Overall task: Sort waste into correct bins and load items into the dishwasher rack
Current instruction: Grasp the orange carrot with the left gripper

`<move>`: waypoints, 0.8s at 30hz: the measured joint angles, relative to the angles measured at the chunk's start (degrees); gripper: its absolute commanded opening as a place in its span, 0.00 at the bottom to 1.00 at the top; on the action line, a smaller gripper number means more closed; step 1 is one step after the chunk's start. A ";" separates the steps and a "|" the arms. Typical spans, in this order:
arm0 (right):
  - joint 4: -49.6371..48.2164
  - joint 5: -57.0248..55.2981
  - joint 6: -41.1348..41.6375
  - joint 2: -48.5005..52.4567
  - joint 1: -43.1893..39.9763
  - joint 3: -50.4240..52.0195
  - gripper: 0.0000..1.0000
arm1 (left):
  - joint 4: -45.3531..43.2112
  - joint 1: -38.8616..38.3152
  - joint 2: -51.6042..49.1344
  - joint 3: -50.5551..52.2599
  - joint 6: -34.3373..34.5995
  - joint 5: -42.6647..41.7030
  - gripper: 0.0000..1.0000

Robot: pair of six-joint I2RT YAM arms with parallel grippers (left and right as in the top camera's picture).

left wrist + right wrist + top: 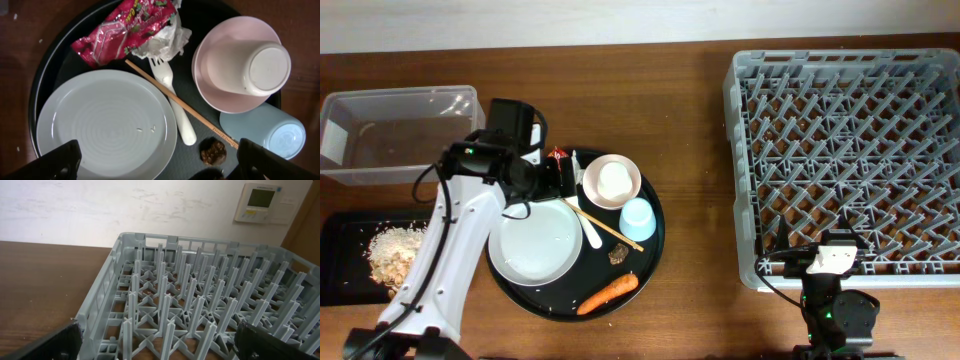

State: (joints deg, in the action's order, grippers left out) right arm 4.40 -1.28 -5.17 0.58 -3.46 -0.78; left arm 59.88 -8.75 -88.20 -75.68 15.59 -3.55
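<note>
My left gripper (563, 177) is open and empty, hovering over the white plate (107, 130). In the left wrist view, the red wrapper (125, 30) and crumpled white paper (167, 42) lie beyond the plate. Beside it lie the white fork (175, 107) and a chopstick (200, 117). The small white cup (260, 67) sits upside down in the pinkish bowl (215, 95), and the blue cup (270, 132) stands upside down. The carrot (608, 293) and a brown scrap (213, 151) are near the front. My right gripper (160, 347) is open and empty at the front edge of the grey rack (850, 150).
The dishes and waste all rest on a round black tray (655, 250). The clear tub (400, 130) stands at the far left. The shallow black tray (345, 270) in front of it holds rice (395, 250). The left arm reaches across that tray.
</note>
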 measured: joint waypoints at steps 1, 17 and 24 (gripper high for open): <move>0.00 0.00 0.02 0.00 0.00 0.00 0.98 | 0.09 0.48 -0.24 -0.09 -0.72 -0.72 0.99; 0.00 -0.02 0.00 0.00 0.00 0.00 0.99 | 10.36 -17.05 -0.59 2.82 -2.54 -11.47 0.99; 0.00 0.00 0.00 0.00 0.00 0.00 0.99 | 9.94 -26.49 -0.83 12.72 3.13 -8.00 0.79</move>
State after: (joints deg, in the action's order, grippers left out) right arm 4.40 -1.28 -5.17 0.58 -3.46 -0.78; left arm 69.82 -35.24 -89.03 -62.96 18.72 -11.55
